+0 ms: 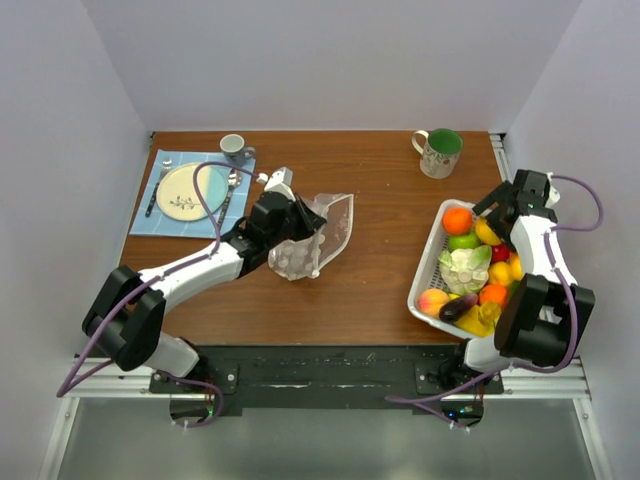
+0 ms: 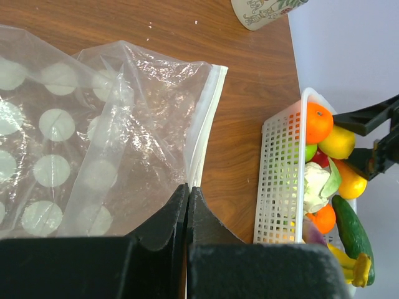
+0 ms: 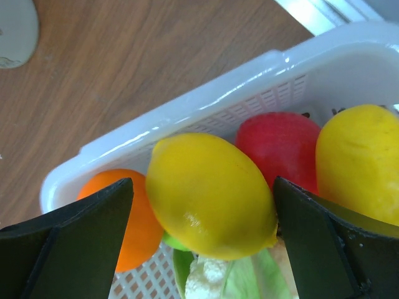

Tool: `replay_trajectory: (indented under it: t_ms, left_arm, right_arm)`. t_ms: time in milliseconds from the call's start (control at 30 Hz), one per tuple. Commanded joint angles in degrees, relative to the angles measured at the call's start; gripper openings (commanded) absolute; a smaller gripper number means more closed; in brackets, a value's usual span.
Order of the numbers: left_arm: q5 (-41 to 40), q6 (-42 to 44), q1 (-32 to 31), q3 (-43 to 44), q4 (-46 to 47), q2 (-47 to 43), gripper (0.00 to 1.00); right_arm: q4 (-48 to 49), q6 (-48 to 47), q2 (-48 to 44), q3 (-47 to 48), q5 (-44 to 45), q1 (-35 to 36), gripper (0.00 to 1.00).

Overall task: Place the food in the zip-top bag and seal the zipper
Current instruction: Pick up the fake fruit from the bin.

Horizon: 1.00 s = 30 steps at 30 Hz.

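I find the left claw (image 2: 187,189) pressed together on the mouth edge of the clear, white-spotted soft plastic zip-top bag (image 2: 118,118), just beside its thin whitish press-seal zipper strip (image 2: 210,112). The bag lies mid-table, well apart from the white slotted plastic basket (image 2: 277,180) at the right. The right claw (image 3: 202,187) is spread wide astride a glossy yellow lemon-shaped piece (image 3: 209,199). That piece lies on top of the other food in the basket, beside an orange ball (image 3: 140,237) and a red piece (image 3: 280,146). Whether the pads touch it I cannot tell. Judgement: the lemon-shaped piece looks smooth, hard and light, and is likely to squirt out of a grip near its tapered ends, so I would close across its fat middle. The bag film is limp and crinkled, and it will sag unless held by the stiffer zipper edge.
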Motion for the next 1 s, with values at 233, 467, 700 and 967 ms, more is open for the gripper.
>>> replay_trajectory:
  t_ms: [233, 467, 700, 967]
  left_arm:
    - [0.0, 1.5, -0.1, 2.7, 1.3, -1.3, 0.0]
    - [-0.4, 0.7, -0.2, 3.5, 1.2, -1.1, 0.0]
    - [-0.6, 0.4, -0.1, 4.3, 1.4, -1.2, 0.0]
    - [0.4, -0.2, -0.1, 5.0, 2.2, 0.1, 0.0]
  right_arm:
    - [0.6, 0.4, -2.0, 0.0, 0.4, -0.3, 0.4]
    - [-3.1, -2.2, -6.4, 1.0, 0.3, -0.2, 0.21]
    - [-6.8, -4.5, -10.5, 3.0, -0.5, -0.1, 0.17]
    - [-9.4, -4.8, -17.3, 4.4, -1.7, 5.5, 0.16]
